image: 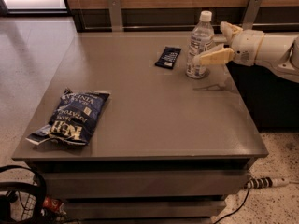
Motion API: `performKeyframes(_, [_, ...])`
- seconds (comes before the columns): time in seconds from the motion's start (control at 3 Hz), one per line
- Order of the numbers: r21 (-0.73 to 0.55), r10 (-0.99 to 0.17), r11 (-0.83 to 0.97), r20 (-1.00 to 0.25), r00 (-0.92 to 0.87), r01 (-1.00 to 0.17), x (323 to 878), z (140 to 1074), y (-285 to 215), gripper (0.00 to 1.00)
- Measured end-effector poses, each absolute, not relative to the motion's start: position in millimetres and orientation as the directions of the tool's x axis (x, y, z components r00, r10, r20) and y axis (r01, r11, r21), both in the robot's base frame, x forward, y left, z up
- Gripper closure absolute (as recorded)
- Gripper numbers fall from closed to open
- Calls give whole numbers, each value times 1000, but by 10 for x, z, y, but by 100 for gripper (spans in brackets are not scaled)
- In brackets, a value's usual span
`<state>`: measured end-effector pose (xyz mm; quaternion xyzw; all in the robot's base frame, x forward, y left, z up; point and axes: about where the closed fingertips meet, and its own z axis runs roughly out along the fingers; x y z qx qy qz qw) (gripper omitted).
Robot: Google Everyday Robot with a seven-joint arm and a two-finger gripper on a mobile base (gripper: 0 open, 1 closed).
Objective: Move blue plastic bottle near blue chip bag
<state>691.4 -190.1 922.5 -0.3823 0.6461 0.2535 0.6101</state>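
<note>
We are mid-approach at the bench's [163, 120] far edge, gripper [212, 43] spread wide beside the blue plastic bottle [199, 48], clamping next.

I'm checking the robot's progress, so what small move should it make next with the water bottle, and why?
Probably ease the hand further in around the bottle. It is open at the bottle's right side, not gripping yet, and the chip bag lies far off near the table's front left corner.
</note>
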Motion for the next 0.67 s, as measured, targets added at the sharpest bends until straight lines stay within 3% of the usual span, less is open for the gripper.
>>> performKeyframes(0.33, [-126, -171, 573, -985, 31, -810, 6974, 9211, -1811, 0])
performKeyframes(0.67, [-101, -160, 563, -987, 12, -820, 7038, 9174, -1768, 18])
